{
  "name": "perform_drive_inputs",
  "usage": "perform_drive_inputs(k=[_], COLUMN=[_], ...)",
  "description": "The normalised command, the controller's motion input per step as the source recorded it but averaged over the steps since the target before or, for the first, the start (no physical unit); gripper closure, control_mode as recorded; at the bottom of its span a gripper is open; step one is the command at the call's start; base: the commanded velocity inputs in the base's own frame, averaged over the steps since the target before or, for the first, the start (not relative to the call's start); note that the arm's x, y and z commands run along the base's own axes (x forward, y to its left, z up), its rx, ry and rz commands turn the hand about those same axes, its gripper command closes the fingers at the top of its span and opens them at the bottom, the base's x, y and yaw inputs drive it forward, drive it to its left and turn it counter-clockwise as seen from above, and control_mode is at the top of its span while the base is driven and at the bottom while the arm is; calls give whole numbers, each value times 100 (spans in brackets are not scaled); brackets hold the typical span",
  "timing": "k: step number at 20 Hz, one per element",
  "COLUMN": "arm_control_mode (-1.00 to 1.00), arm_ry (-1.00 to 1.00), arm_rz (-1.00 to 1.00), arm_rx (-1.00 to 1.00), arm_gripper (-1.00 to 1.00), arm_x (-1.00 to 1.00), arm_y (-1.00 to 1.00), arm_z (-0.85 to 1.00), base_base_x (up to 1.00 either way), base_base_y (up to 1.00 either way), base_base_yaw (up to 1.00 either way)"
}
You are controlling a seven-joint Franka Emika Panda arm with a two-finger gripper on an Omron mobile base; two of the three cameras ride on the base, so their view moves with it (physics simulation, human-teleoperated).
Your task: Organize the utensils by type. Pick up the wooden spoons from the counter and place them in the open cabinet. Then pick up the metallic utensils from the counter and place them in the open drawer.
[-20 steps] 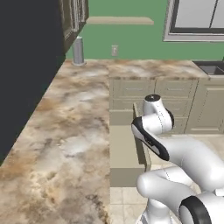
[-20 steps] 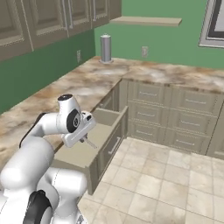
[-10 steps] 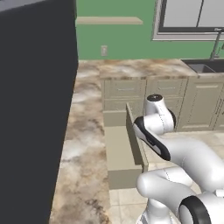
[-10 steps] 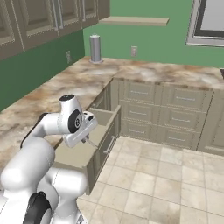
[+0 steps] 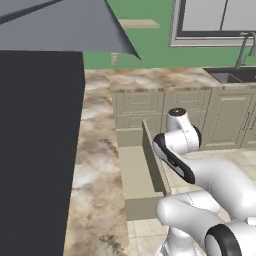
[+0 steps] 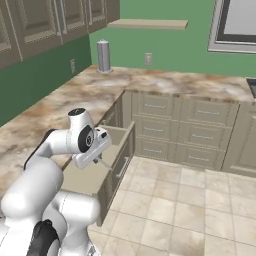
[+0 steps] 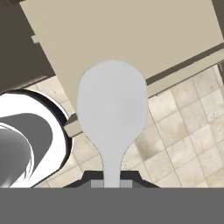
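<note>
We had the gripper [image 7: 112, 183] clamped on the handle of the grey spoon [image 7: 112, 114], its bowl pointing away from the hand, held above the open drawer [image 6: 89, 175] beside the counter [image 6: 100, 92].

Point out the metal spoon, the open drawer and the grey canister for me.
metal spoon [image 7: 112, 105]: hand view, middle of its oval bowl.
drawer [image 5: 136, 172]: left base view, bare tan floor inside.
grey canister [image 6: 103, 56]: right base view, middle of its upright body, on the counter [image 6: 165, 81] by the wall.

Matt grey metal spoon [image 7: 112, 109]; mottled glossy stone counter [image 6: 100, 95]; plain matt drawer [image 7: 131, 39].
</note>
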Motion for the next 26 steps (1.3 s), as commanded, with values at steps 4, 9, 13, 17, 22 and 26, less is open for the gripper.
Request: perform_drive_inputs(k=[4, 9, 13, 17, 22, 26], arm_control_mode=[100, -100, -100, -100, -100, -100], arm_ry=[0, 0, 0, 0, -2, 0], arm_rz=[0, -5, -17, -14, -28, -37], arm_rx=[0, 0, 1, 5, 10, 19], arm_gripper=[100, 100, 100, 100, 100, 100], arm_x=[0, 20, 55, 63, 53, 42], arm_y=[0, 18, 27, 13, 4, 3], arm_z=[0, -11, -11, -17, -33, -25], base_base_x=[2, 0, 0, 0, 0, 0], base_base_y=[17, 0, 0, 0, 0, 0], base_base_yaw=[-6, 0, 0, 0, 0, 0])
